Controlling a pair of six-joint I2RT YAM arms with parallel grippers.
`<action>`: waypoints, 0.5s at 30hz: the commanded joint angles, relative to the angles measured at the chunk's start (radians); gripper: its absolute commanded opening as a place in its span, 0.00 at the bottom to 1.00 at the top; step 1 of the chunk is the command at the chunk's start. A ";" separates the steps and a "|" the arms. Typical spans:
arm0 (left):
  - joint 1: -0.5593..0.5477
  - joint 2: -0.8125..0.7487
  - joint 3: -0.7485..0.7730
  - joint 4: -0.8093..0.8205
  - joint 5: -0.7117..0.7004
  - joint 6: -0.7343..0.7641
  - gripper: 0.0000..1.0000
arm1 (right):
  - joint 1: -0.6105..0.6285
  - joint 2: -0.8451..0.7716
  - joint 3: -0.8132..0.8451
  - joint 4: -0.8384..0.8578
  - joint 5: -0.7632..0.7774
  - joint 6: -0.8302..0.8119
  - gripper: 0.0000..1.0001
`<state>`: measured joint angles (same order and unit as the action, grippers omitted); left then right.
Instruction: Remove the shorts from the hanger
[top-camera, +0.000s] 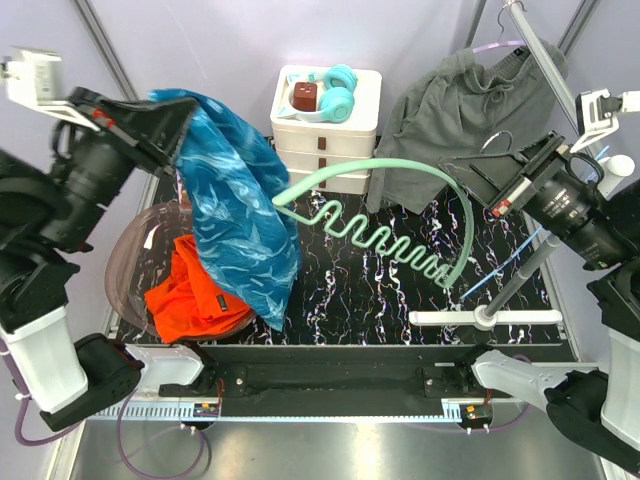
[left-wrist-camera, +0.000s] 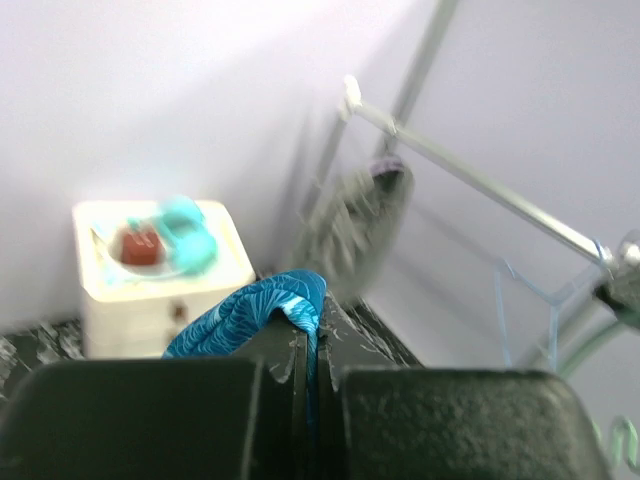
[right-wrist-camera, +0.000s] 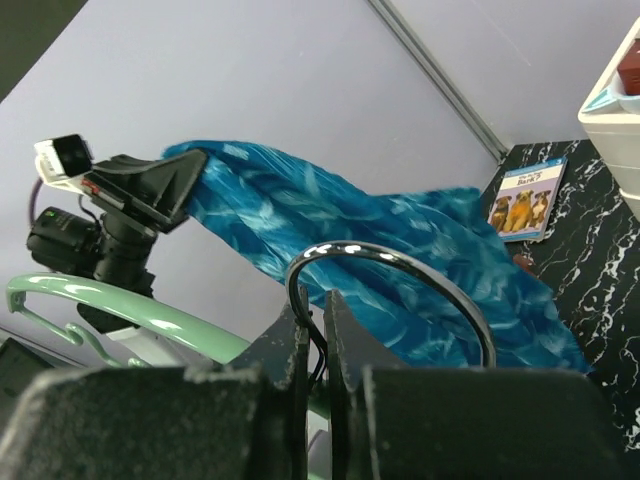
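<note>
The blue mottled shorts (top-camera: 240, 210) hang from my left gripper (top-camera: 183, 118), which is shut on their top edge and held high at the back left. In the left wrist view a fold of the blue shorts (left-wrist-camera: 250, 312) is pinched in the left gripper (left-wrist-camera: 312, 338). My right gripper (top-camera: 478, 170) is shut on the metal hook (right-wrist-camera: 400, 262) of the green hanger (top-camera: 400, 240); the hanger hangs bare between the arms. The right gripper (right-wrist-camera: 312, 312) clamps the hook's stem. Orange shorts (top-camera: 190, 292) lie in a bin. Dark grey shorts (top-camera: 450, 105) hang on the rail.
A clear pinkish bin (top-camera: 128, 262) sits at the left. A white drawer box (top-camera: 325, 135) with teal headphones (top-camera: 335, 92) stands at the back. The metal rail (top-camera: 545, 60) and its white base (top-camera: 485, 318) are on the right. A booklet (right-wrist-camera: 525, 195) leans by the wall.
</note>
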<state>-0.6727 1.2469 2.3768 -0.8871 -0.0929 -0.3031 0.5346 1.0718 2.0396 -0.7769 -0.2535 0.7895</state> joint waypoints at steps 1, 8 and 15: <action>0.005 0.036 0.059 0.091 -0.155 0.195 0.00 | -0.002 -0.004 0.047 -0.047 0.026 -0.025 0.00; 0.009 0.057 0.113 0.235 -0.352 0.442 0.00 | -0.002 -0.016 0.025 -0.099 0.017 -0.042 0.00; 0.009 0.043 0.090 0.379 -0.455 0.705 0.00 | -0.002 -0.039 0.027 -0.146 0.016 -0.062 0.00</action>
<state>-0.6693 1.3121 2.4588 -0.6979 -0.4400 0.2058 0.5346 1.0431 2.0415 -0.9279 -0.2462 0.7544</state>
